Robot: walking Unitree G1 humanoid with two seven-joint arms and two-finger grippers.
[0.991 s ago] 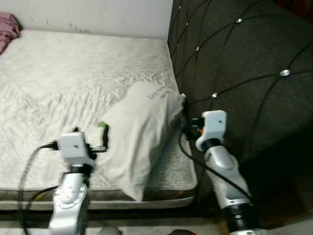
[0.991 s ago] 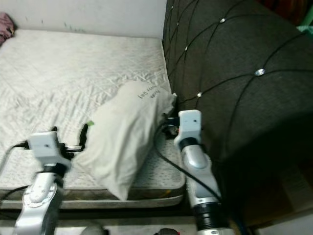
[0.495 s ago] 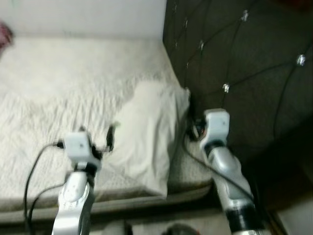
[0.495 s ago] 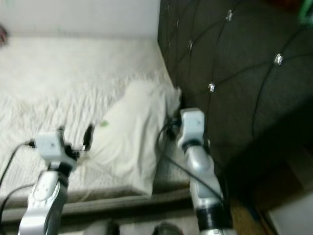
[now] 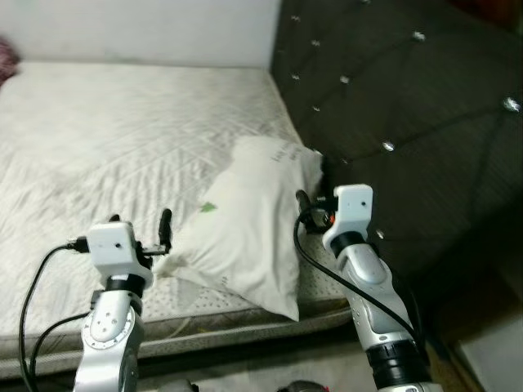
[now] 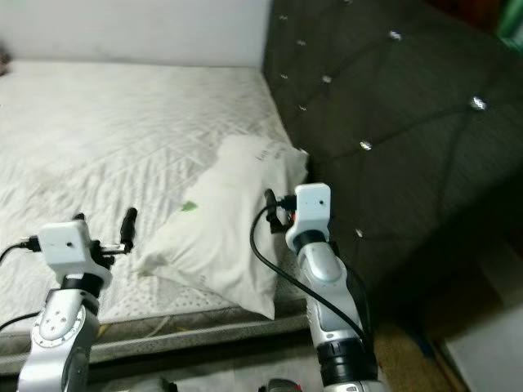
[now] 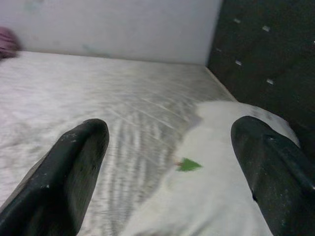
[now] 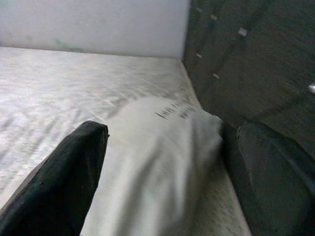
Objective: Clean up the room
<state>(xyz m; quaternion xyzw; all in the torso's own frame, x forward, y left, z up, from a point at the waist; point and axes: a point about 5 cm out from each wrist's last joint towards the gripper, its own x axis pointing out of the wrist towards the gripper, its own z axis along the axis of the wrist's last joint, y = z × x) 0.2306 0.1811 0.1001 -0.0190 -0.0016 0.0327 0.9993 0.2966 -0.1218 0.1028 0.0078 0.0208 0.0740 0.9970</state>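
Both silver arms reach forward and up from the bottom of the head views, each ending in a white boxy wrist block with black cables trailing back along it. The left gripper (image 7: pixel 167 162) has its two long black fingers spread wide apart. The right gripper (image 8: pixel 167 162) is likewise spread, holding nothing.

bedroom: mattress (image 5: pixel 122 131), tufted headboard (image 5: pixel 409 106)

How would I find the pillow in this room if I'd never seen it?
Start at the bare mattress and follow it to the dark tufted headboard. The pillow lies at the near corner there, between the two grippers: white, plump, with a small green mark and dark lettering.
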